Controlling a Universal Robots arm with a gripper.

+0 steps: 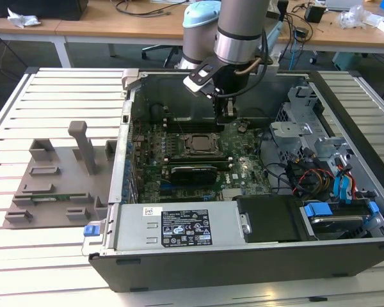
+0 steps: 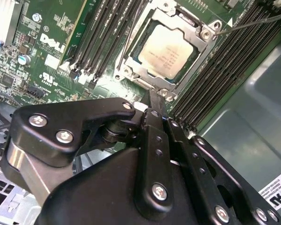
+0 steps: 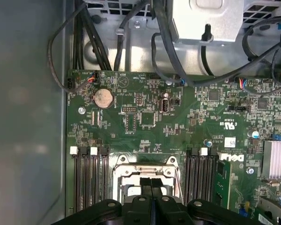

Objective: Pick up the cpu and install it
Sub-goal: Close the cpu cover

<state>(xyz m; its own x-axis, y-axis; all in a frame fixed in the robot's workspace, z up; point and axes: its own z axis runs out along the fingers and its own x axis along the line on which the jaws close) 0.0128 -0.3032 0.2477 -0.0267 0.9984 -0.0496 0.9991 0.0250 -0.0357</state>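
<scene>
Exterior view high over case [image 1: 243, 272], both wrist views close above motherboard [image 2: 51, 28] [image 3: 178, 136]

The cpu [image 2: 168, 51] sits in the socket [image 2: 203, 35], memory slots [image 2: 103, 37] on both sides

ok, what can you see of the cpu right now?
The cpu is a small flat square chip, silvery matte metal top with a paler rim. It lies flat in the metal socket frame on the green board, between memory slots. The frame borders it; the gripper, jaws together, hangs beside it, not touching.
</scene>
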